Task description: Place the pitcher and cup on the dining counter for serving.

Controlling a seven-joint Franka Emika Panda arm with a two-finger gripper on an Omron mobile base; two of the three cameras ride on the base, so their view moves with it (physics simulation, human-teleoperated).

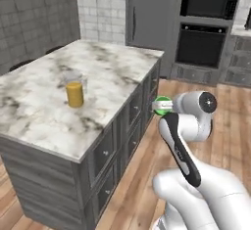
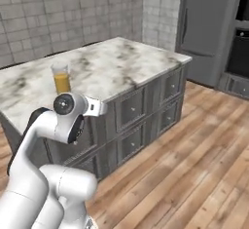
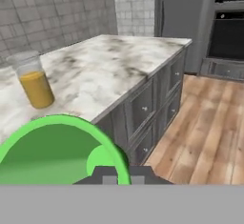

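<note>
Marble dining counter point(image 1: 44, 111) ahead, already bearing the pitcher point(image 1: 74, 90), upright near its middle. Gripper point(image 1: 158, 105) clamped on the cup point(image 1: 162, 104), carried beside the counter's drawer side, presumably for setting down alongside.

- From the left base view you look forward and down from behind the arm, which rises at lower right, over the counter point(image 1: 44, 111) with the pitcher point(image 1: 74, 91) on it.
- From the right base view you face the same counter point(image 2: 112, 67) and pitcher point(image 2: 61, 78), arm at lower left.
- In the hand view you sit close behind the cup point(image 3: 62, 151), at about counter height, looking across the counter point(image 3: 95, 75) to the pitcher point(image 3: 33, 82).
</note>
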